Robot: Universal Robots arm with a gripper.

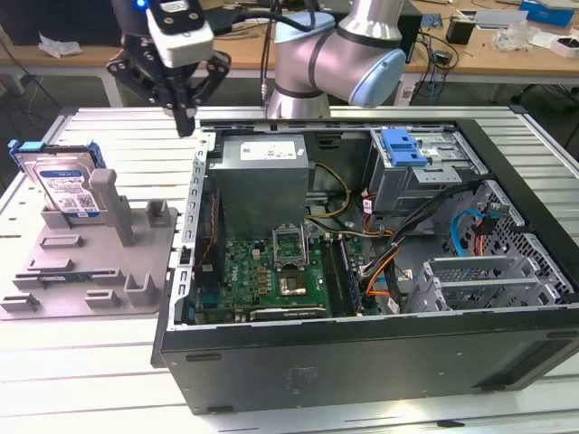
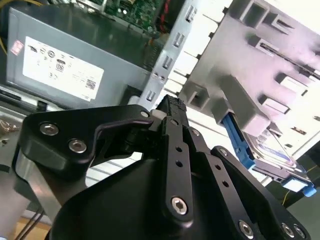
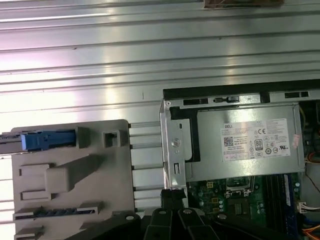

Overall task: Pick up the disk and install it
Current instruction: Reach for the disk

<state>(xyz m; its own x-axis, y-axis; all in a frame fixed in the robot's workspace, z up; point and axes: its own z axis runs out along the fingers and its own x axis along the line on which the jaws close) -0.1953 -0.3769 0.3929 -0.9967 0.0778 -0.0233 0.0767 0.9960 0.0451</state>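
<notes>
The disk (image 1: 63, 181), a silver drive with a white-and-blue label in a blue bracket, stands on edge at the far left of a grey holder (image 1: 99, 271), at the exterior view's left. My gripper (image 1: 186, 119) hangs above the table beside the open computer case's (image 1: 362, 362) back left corner, well to the right of the disk and higher than it. Its black fingers (image 2: 170, 107) are pressed together, shut on nothing. In both wrist views the disk (image 2: 272, 150) (image 3: 47, 140) sits in the holder, apart from the fingertips (image 3: 172, 197).
The case lies open on a ribbed metal table (image 1: 109, 127), with a grey power-supply box (image 1: 262, 176), a motherboard (image 1: 271, 271), cables, and a drive cage with a blue latch (image 1: 403, 149). The holder has upright posts (image 1: 113, 203). Benches with clutter stand behind.
</notes>
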